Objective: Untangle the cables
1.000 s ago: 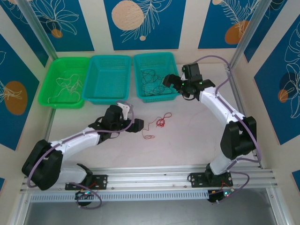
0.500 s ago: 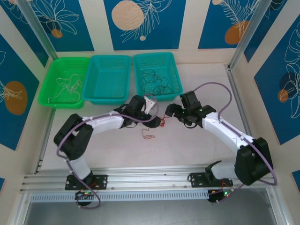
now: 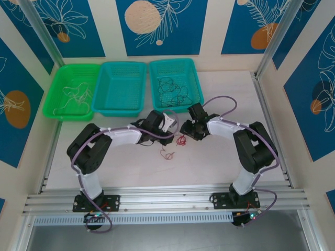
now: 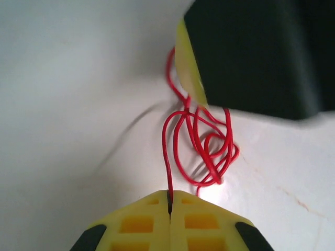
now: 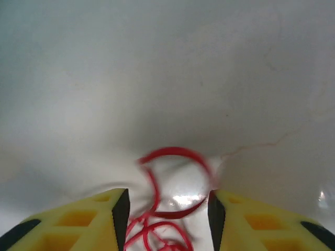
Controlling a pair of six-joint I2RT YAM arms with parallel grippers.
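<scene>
left gripper (image 4: pixel 169 201) clamped on 1 red cable (image 4: pixel 165 157) | right gripper (image 5: pixel 168 209) jaws apart, straddling its tangle | green basket (image 3: pixel 77 66), turquoise basket (image 3: pixel 124 63), teal basket (image 3: pixel 172 60): 3 total

Your overhead view is bright, even and sharp, with only soft, short shadows on the pale table (image 3: pixel 220 162). Your left wrist view is close and softly focused; the red cable (image 4: pixel 201 141) reads clearly and throws a faint shadow beneath itself. Your right wrist view is hazy, the far red loop smeared, with a small glare patch on the table near it.
</scene>
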